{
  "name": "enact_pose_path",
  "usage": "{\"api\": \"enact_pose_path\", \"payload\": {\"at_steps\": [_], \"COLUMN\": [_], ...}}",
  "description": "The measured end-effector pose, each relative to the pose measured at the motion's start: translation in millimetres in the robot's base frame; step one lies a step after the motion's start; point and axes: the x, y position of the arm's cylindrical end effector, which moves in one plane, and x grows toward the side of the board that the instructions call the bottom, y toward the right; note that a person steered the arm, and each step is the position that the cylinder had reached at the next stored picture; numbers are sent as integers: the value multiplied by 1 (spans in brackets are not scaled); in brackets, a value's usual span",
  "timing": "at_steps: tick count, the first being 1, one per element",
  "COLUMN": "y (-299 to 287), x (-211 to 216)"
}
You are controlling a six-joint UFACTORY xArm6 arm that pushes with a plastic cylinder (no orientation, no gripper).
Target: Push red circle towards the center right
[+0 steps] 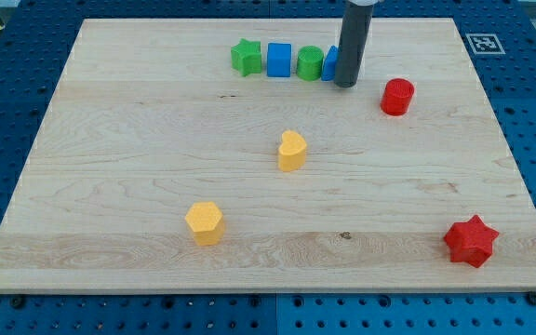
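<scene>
The red circle is a short red cylinder at the upper right of the wooden board. My tip is the lower end of the dark rod coming down from the view's top. It stands to the left of the red circle, a small gap apart, and slightly higher in the view. The tip is right next to a blue block that the rod partly hides.
A row along the top holds a green star, a blue cube and a green circle. A yellow heart-like block sits mid-board, a yellow hexagon lower left, a red star at the lower right corner.
</scene>
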Motion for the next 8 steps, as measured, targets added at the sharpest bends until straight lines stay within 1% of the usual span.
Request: {"api": "enact_pose_path", "payload": {"at_steps": [3, 4, 7, 8], "y": [9, 19, 43, 60], "x": [1, 11, 16, 21]}}
